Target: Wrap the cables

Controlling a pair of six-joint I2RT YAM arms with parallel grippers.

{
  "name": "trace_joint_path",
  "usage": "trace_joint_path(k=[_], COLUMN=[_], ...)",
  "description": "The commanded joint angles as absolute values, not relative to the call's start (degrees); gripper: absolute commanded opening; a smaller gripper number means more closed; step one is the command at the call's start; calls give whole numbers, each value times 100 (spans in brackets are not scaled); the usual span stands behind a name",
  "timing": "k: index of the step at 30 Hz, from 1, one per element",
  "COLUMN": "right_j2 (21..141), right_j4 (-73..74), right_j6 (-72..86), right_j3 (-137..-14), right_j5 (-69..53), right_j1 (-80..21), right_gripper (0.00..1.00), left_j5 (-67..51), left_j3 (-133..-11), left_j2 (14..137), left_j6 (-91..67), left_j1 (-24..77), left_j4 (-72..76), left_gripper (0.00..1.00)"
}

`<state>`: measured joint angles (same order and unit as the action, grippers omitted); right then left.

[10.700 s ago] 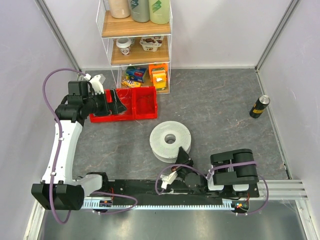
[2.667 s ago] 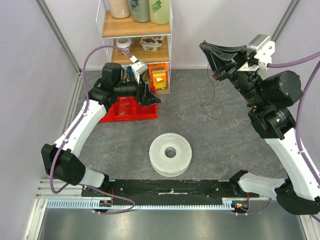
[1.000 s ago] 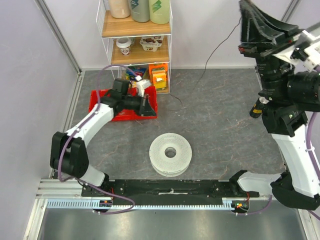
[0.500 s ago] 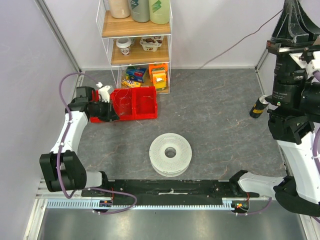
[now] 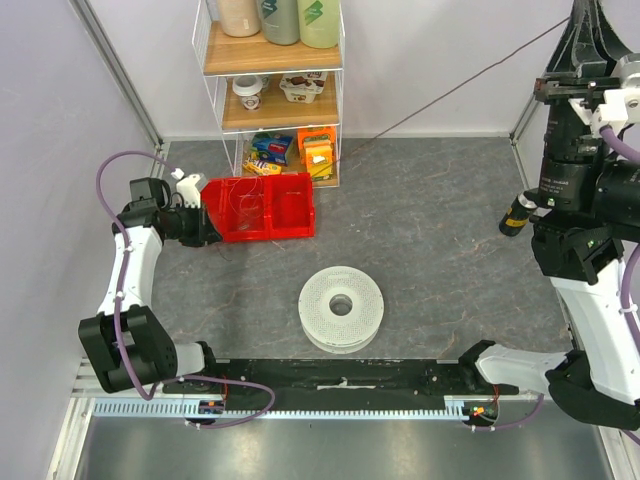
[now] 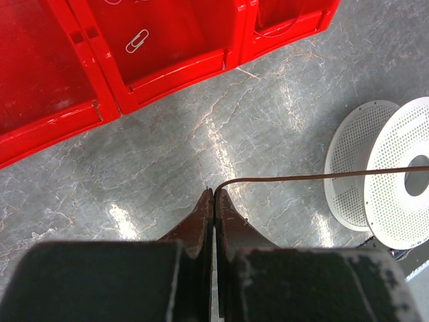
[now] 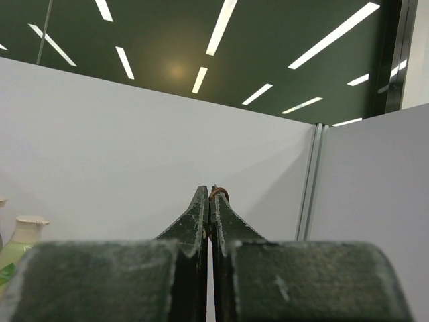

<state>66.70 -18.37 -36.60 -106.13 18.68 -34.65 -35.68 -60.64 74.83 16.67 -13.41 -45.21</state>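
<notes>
Left gripper (image 6: 214, 195) was clamped on the cable (image 6: 301, 177), low over the floor just in front of the red bin (image 6: 167, 67). Right gripper (image 7: 210, 194) was held high at far right, jaws pinched on the cable's other end. Between them the cable stretched taut past the shelf (image 5: 270, 62) foot; spool (image 5: 341, 297) lay apart, mid-floor

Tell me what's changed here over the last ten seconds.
The right arm unfolded and rose high at far right, right fingers shut on the cable, now taut. The left fingers, shut on its other end, drew back to just in front of the red bin. The spool shifted a little toward the front; the bin and can stayed put.
</notes>
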Motion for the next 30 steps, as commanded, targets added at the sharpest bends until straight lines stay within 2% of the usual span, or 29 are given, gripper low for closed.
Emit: trace_joint_path(k=[1,30], right_j2=[6627,7013], right_j4=[-2276,-2540], right_j6=[-3981,-4333], right_j3=[-10784,-11267], right_j5=[2118,2224], right_j1=[-3463,-3463], right_gripper=[0,0], left_j5=[-3480,-3446], left_j3=[-6144,-6161], left_j2=[7471,7603], left_j6=[1969,1872], left_j1=[-1459,-1573], left_j4=[-4597,-4597], left_gripper=[2,2])
